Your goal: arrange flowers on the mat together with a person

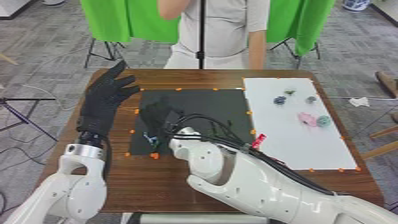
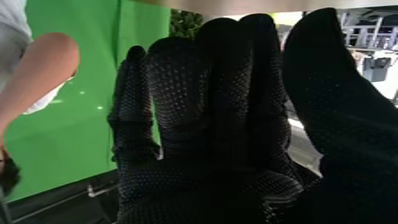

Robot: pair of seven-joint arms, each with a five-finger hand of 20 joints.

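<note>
Across the white mat (image 1: 298, 150), flowers (image 1: 307, 119) lie loose, seemingly left to arrange; the black mat (image 1: 224, 104) holds a small blue-green piece (image 1: 150, 140). Left hand (image 1: 103, 97) is open, right hand (image 2: 213, 115) closed.

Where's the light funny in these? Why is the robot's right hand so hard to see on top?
Head view: the right hand is black over the black mat, so its outline blends in. Right wrist view: tiny bright specks dot the green cloth; the background glares behind the dark glove.
</note>
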